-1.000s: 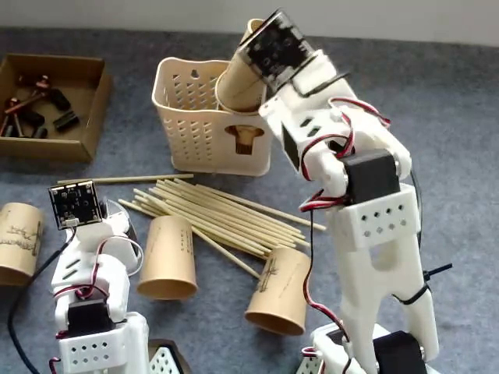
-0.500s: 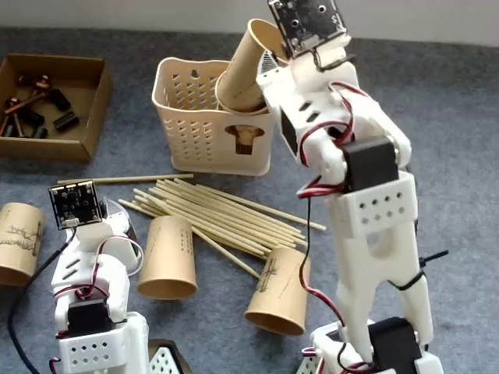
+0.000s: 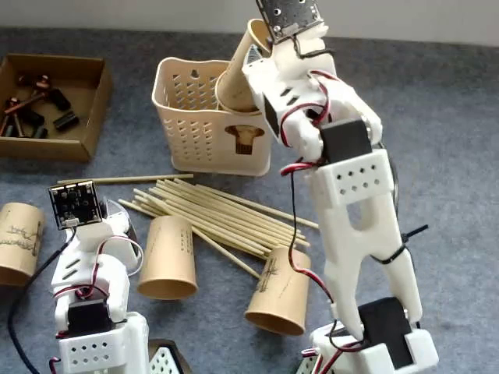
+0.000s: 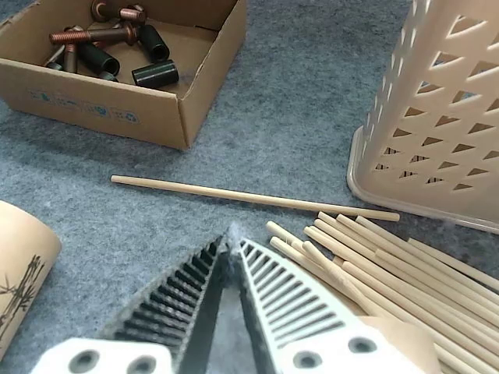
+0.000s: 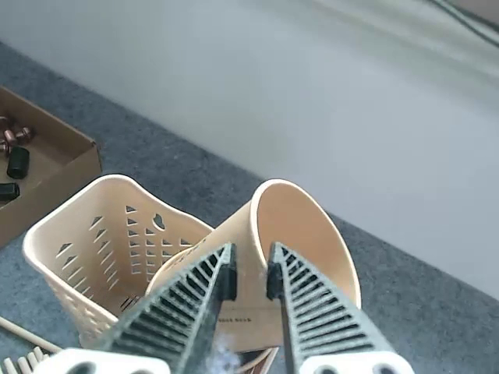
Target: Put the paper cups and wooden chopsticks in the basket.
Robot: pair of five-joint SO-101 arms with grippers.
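**Fig. — Drop-off alignment, right arm**

I am clamping my right gripper (image 5: 248, 269) on a paper cup (image 5: 308, 226), jaws pinching its wall nr the rim. The cup's long axis is tilting: base pointing down into the basket (image 5: 78, 249) below my fingertips, mouth rising up & away. Judged: opening here should be dropping it in. My left gripper (image 4: 231, 238) is resting w/ jaws together, chopsticks (image 4: 390, 265) lying just beside its tip, basket farther ahead.

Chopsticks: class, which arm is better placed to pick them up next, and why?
Left: the left gripper sits low beside the chopsticks, holding nothing; the right gripper is up at the basket, shut on a paper cup.
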